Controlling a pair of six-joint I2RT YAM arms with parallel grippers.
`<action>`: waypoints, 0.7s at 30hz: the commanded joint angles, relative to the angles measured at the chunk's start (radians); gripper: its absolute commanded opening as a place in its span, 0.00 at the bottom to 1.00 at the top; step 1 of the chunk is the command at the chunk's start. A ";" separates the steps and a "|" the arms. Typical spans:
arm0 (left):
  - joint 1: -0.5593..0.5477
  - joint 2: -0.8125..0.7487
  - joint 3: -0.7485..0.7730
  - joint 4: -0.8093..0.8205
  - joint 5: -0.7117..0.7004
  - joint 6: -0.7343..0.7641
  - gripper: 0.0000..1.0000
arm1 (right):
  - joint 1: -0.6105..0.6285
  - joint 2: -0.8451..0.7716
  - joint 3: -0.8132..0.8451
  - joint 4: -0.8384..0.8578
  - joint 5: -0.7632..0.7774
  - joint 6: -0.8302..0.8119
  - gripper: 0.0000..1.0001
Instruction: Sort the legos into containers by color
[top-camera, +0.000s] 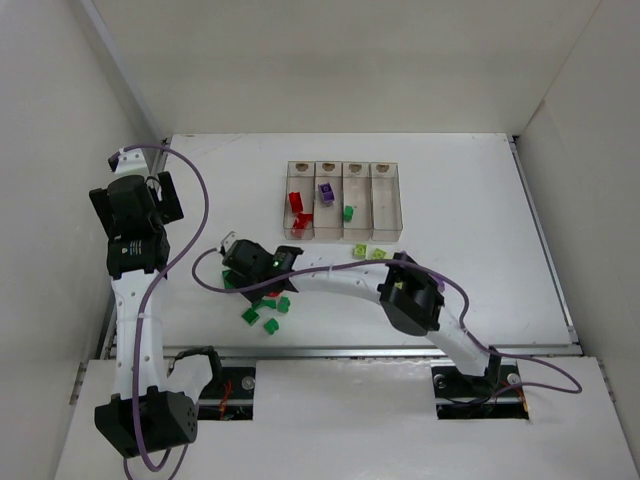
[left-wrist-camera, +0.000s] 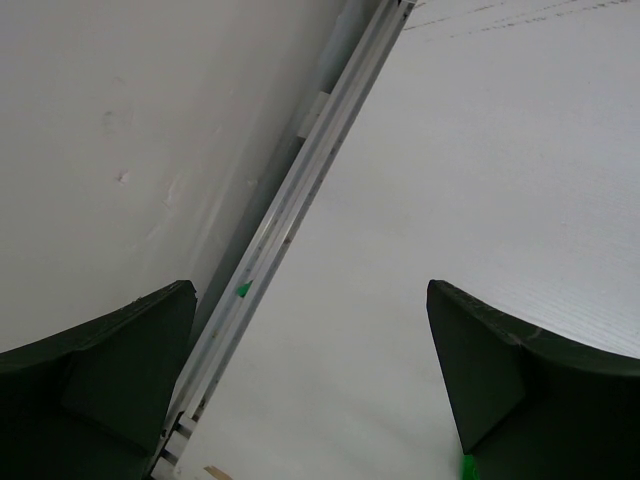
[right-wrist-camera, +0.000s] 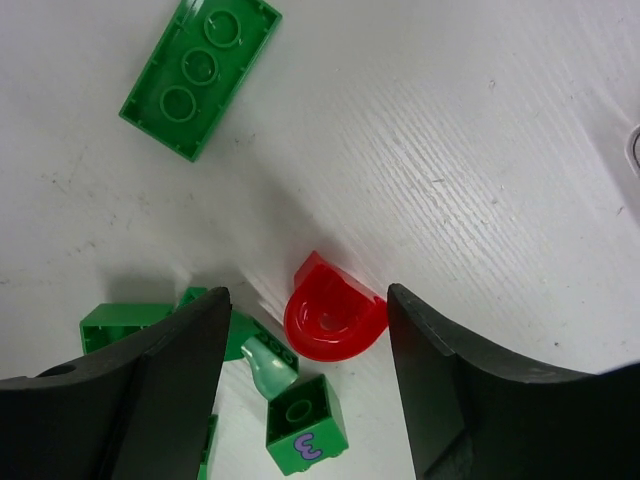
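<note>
The legos (top-camera: 250, 315) are spread on the white table (top-camera: 480, 200), most of them in a small heap at the lower left of the top view. In the right wrist view, a red plastic lego with one round end (right-wrist-camera: 333, 322) is seen low in the middle, between the partly open fingers of the right gripper (right-wrist-camera: 305, 298). Nothing is held yet.

Its round end is pointed to the lower left and its flat end to the upper right, so it is laid slantwise across the gap. It could be pushed away or popped out when squeezed, because round sides are slippery and it is closer to the finger on the right of the frame. A small green cube with a purple mark (right-wrist-camera: 305, 428) is just beside it and could be caught too.

Farther up, a long green brick (right-wrist-camera: 200, 75) is laid from lower left to upper right.

The left gripper (left-wrist-camera: 310, 292) is held wide open, with nothing in it.

Farthest off, the four clear plastic containers (top-camera: 387, 205) are seen, with red, purple and green pieces inside.
</note>
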 joint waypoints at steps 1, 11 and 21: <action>-0.002 -0.015 -0.013 0.024 0.016 -0.016 1.00 | -0.026 -0.071 -0.006 -0.018 -0.018 -0.028 0.70; -0.002 -0.015 -0.013 0.015 0.016 -0.007 1.00 | -0.036 -0.071 -0.079 0.025 -0.095 -0.082 0.70; -0.002 -0.015 -0.013 0.015 0.016 -0.007 1.00 | -0.036 -0.046 -0.072 0.013 -0.125 -0.093 0.67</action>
